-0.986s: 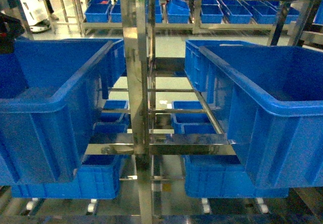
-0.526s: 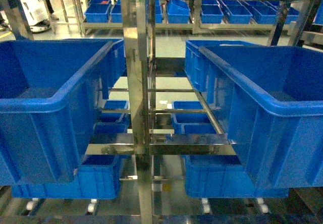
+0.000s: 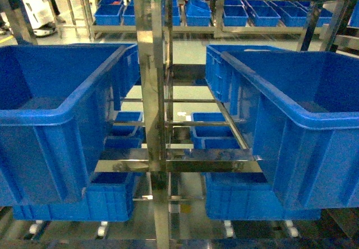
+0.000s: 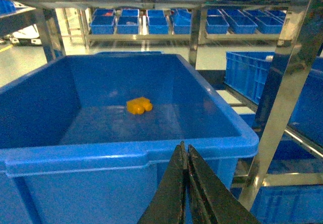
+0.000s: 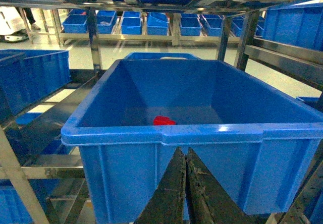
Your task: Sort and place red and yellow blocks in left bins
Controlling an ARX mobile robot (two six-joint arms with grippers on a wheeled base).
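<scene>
You are looking into a warehouse aisle of steel racking (image 3: 152, 92), with rows of small blue bins (image 3: 197, 12) sitting on shelves across the top of the head frame and a pale floor showing between them. Two large blue crates are filling the sides of that frame: the left crate (image 3: 61, 117) running off the left edge, the right crate (image 3: 291, 120) running off the right edge, and the vertical steel post standing in the open gap between their rims. In the left wrist view the left gripper (image 4: 187, 151) is sitting at the bottom centre, just outside the near rim of the left crate (image 4: 126, 151), its dark fingers (image 4: 174, 188) pressed together and holding nothing. The yellow block (image 4: 139, 105) is lying on that crate's floor toward the back, close to the back wall. In the right wrist view the right gripper (image 5: 185, 156) is sitting low and centred, likewise outside the near wall of the right crate (image 5: 166, 133), fingers closed on each other and empty. The red block (image 5: 163, 120) is resting inside the right crate, its lower part hidden behind the near rim. Neither gripper is showing in the head view, and both gripper bodies are cut off by the bottom edges.
</scene>
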